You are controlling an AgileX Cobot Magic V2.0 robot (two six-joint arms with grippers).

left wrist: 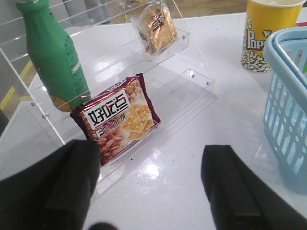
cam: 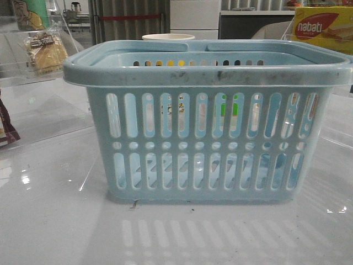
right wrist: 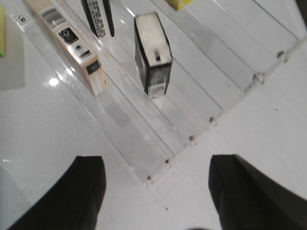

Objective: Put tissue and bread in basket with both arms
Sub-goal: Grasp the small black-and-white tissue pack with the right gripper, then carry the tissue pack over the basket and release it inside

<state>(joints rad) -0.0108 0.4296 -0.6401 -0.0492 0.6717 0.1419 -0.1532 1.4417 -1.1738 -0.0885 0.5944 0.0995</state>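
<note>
The pale blue basket (cam: 209, 74) stands in the middle of the table; its rim (left wrist: 273, 52) also shows in the left wrist view. The bread (cam: 47, 52), tan slices in clear wrap, sits on the upper step of a clear acrylic shelf (left wrist: 156, 28), well beyond my left gripper (left wrist: 151, 153). That gripper is open over bare table with nothing between its fingers. The tissue (right wrist: 152, 55), a small dark pack with a white face, stands on edge on another acrylic shelf. My right gripper (right wrist: 156, 165) is open and empty, short of that shelf's corner.
On the left shelf stand a green bottle (left wrist: 53, 57) and a red cracker pack (left wrist: 120, 117). A yellow popcorn cup (left wrist: 266, 33) is beside the basket. A tall pale box (right wrist: 72, 48) shares the right shelf. A nabati box (cam: 322, 27) sits at the back right.
</note>
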